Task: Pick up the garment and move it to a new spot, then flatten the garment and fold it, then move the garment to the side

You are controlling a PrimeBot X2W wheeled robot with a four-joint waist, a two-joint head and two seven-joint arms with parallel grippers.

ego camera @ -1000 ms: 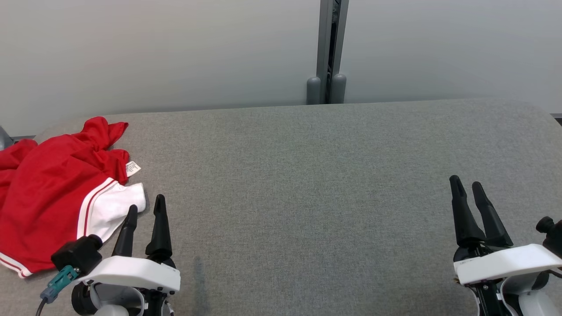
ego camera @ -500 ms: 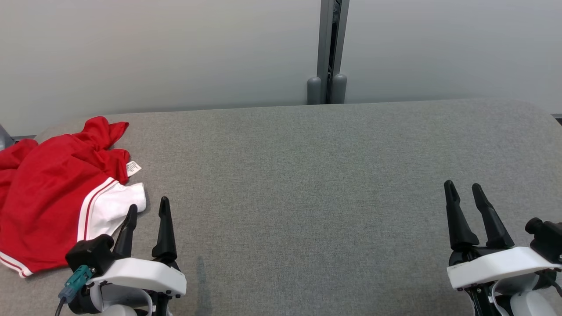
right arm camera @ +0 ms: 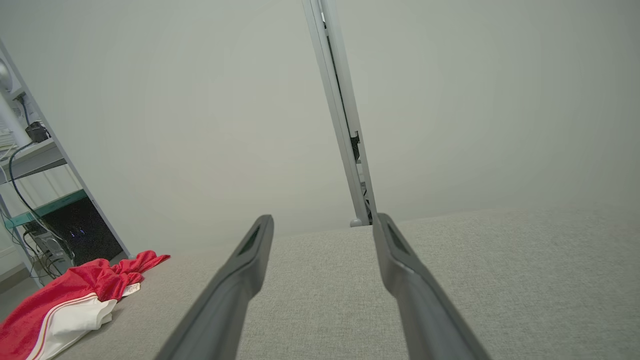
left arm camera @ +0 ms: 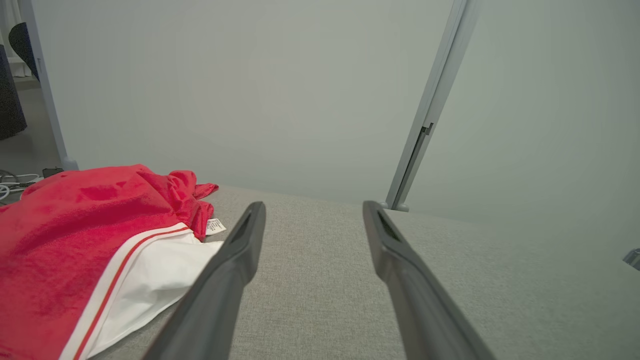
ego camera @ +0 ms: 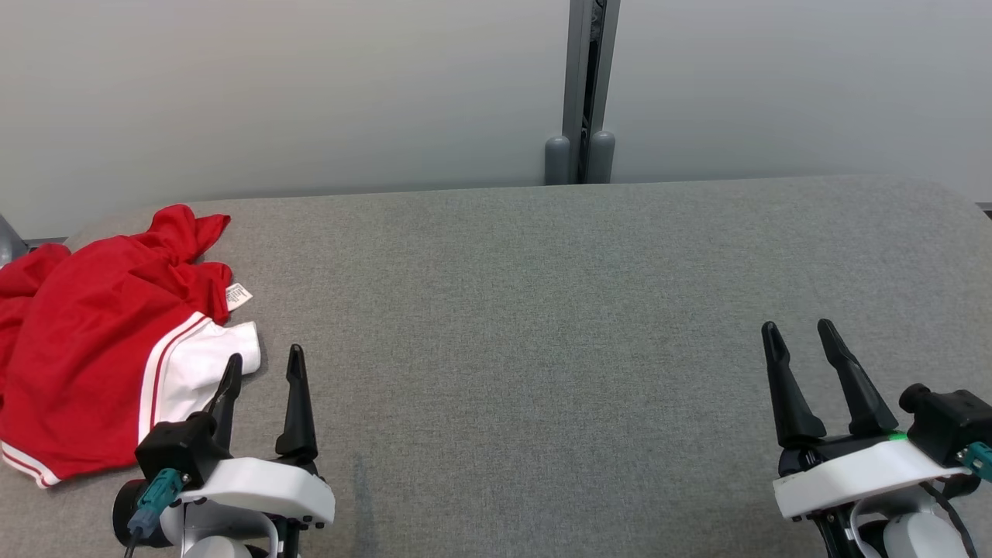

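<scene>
A crumpled red garment (ego camera: 85,341) with a white striped panel and a small label lies at the left end of the grey table (ego camera: 542,325). My left gripper (ego camera: 264,358) hovers open just right of its white panel, nothing between the fingers; the left wrist view has the garment (left arm camera: 75,250) left of that gripper (left arm camera: 310,210). At the lower right, my right gripper (ego camera: 798,335) stands open and empty above bare table. In the right wrist view the garment (right arm camera: 65,300) lies far left of the open right gripper (right arm camera: 322,222).
A pale wall with a grey vertical post (ego camera: 585,85) stands behind the table's far edge. A shelf with cables (right arm camera: 30,200) stands beyond the table's left end. Grey table surface stretches between the two grippers.
Both grippers have turned mostly in place, in the head view the left sliding slightly right and the right slightly left. The garment has not moved.
</scene>
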